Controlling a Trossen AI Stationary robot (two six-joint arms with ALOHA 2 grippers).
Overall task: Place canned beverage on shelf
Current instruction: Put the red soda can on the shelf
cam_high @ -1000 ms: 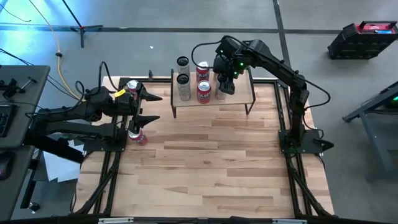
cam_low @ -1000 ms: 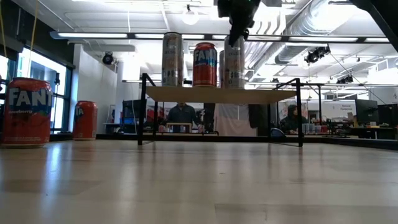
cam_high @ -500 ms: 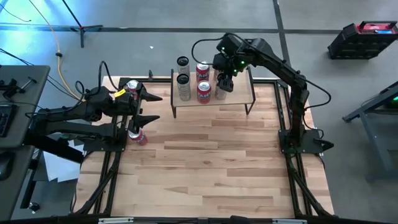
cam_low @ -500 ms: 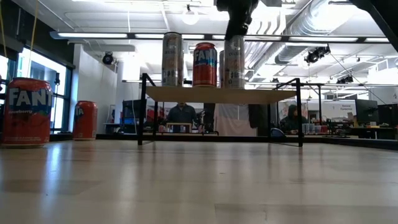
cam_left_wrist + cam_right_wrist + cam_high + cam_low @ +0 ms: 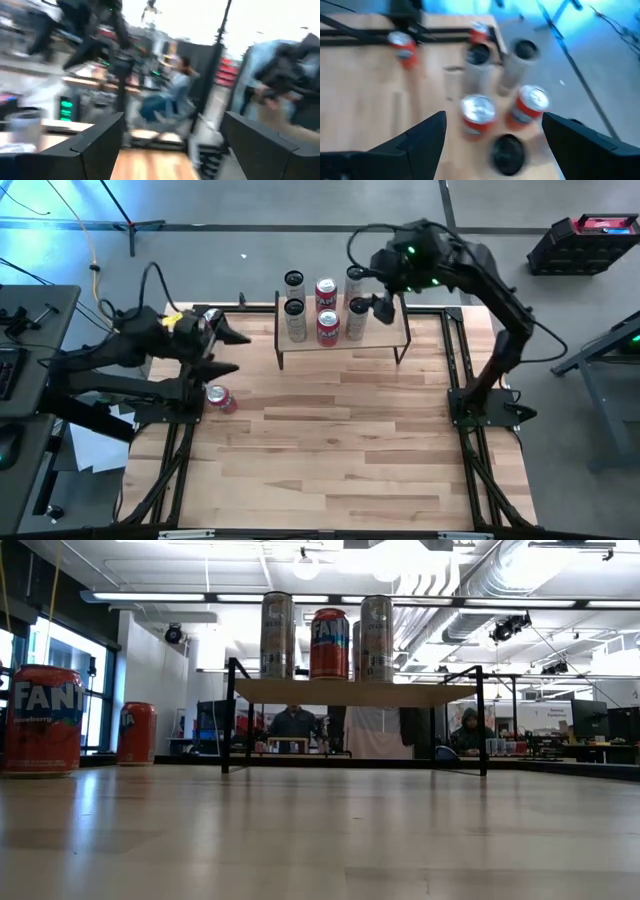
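Note:
The shelf [image 5: 388, 336], a wooden plank on thin black legs [image 5: 350, 692], stands at the table's far middle. On it stand several cans on their bases, grey ones [image 5: 358, 316] and red ones [image 5: 327, 327], also seen in the right wrist view [image 5: 479, 114]. My right gripper [image 5: 383, 307] hangs open above the shelf's right part, nothing between its fingers [image 5: 492, 120]. A red can [image 5: 220, 398] stands on the table at the left. My left gripper [image 5: 228, 351] hovers open above and beyond it, empty [image 5: 172, 117]. The low view shows two red cans [image 5: 42, 720] at the left.
The table's black frame rails [image 5: 455, 360] run along both sides. Bare wooden table top [image 5: 340, 440] lies in front of the shelf. People [image 5: 293, 723] sit in the room beyond the table's far edge.
My right gripper has risen off the grey can at the shelf's right and drawn back toward the table's right edge, staying open; the can stays upright on the shelf. My left gripper has lifted a little above the red can on the table and rolled slightly.

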